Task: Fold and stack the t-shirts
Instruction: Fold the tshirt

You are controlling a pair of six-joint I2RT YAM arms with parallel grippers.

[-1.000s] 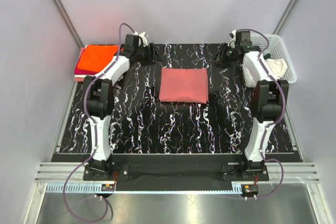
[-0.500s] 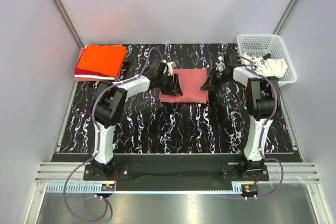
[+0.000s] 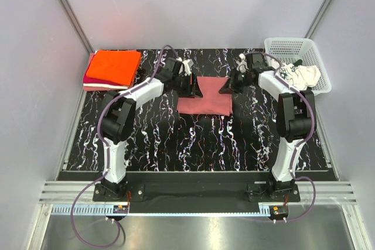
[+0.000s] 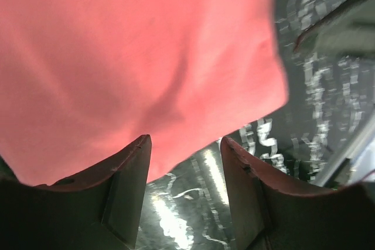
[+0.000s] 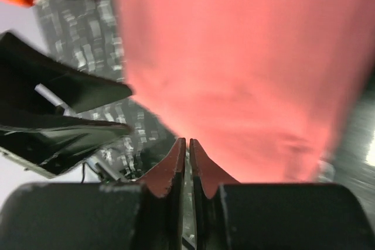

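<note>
Though blurry, left pincer (image 4: 184,144) apart at rose-red t-shirt (image 3: 204,98) edge, right pincer (image 5: 187,142) together, over it.

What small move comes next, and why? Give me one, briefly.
Probably move the right claw left over the rose-red shirt and open it. The left claw's jaws stand open with the tips still above the cloth, while the right claw looks shut above the right part of the shirt; both need a hold before lifting it.
</note>
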